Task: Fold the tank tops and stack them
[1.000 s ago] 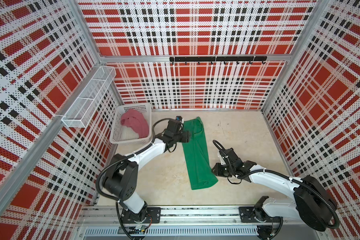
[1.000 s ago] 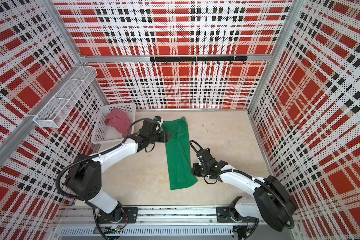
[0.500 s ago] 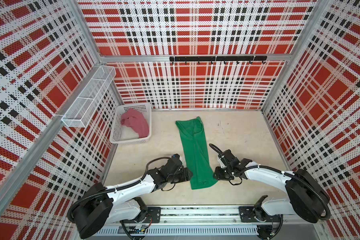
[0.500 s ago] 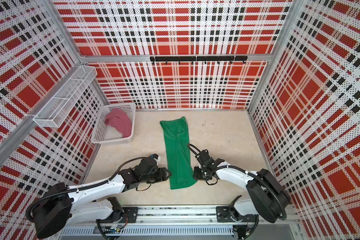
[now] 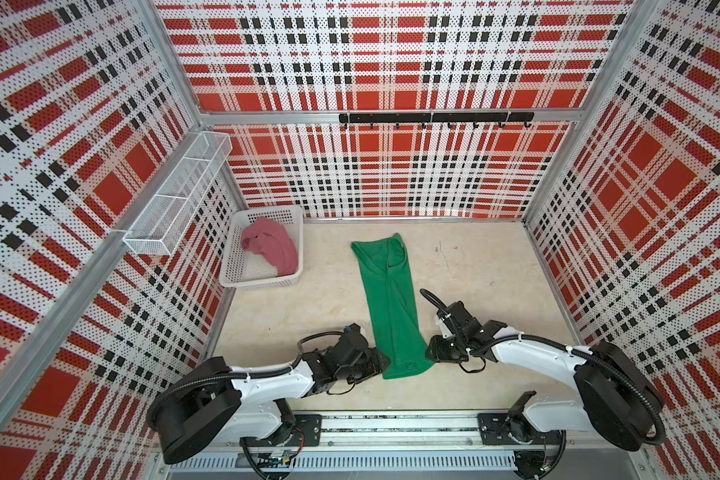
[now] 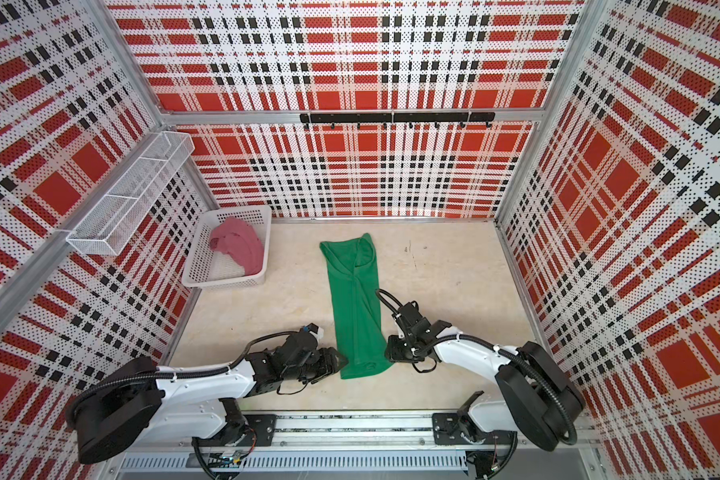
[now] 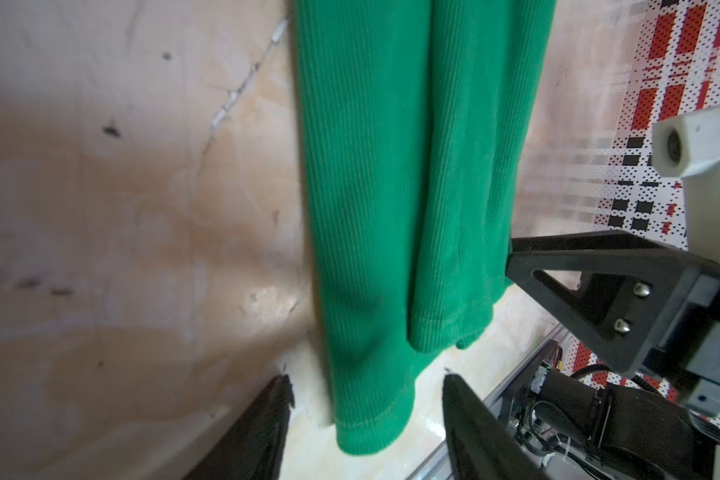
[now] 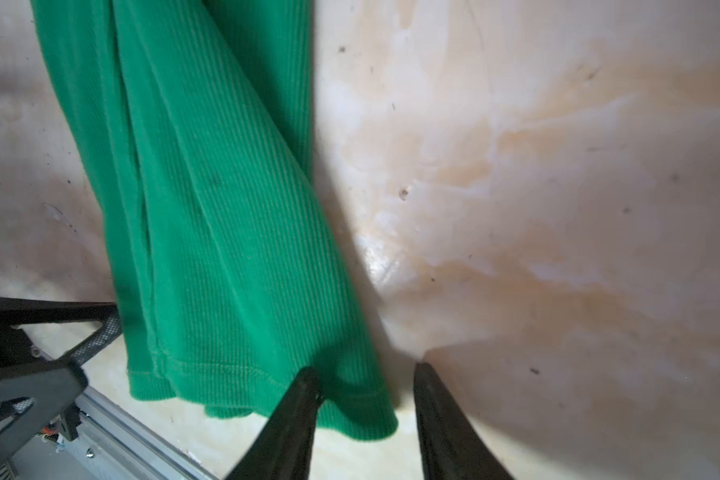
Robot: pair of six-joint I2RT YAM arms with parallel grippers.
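Walls [image 5: 391, 62]: perforated panels in red, black and white plaid on three sides, with aluminium posts at the corners. A black hook rail [image 5: 433, 118] is on the back wall. A white wire shelf [image 5: 175, 195] with three compartments is on the left wall.

Worktop [image 5: 474, 270]: pale beige and marbled, glossy in patches. My wrist views show dark specks and a few thin scuff lines. Both arm bases sit on a metal track [image 5: 391, 428] along the near edge.

The green top [image 5: 391, 307] lies mid-worktop as a long narrow strip, folded lengthwise. It is a ribbed knit, with the straps toward the back wall and the hem toward the track.

The pink top [image 5: 273, 249] is bunched in the white basket [image 5: 262, 284] at the back-left corner, well apart from the green one.

The left claw [image 7: 366, 377] is low at the hem's left corner. Its fingers are spread with the corner between them, and nothing is pinched.

The right claw [image 8: 364, 368] is low at the hem's right corner and also spread. One fingertip is over the hem edge and the other over bare worktop. I cannot tell whether the first one touches the cloth.
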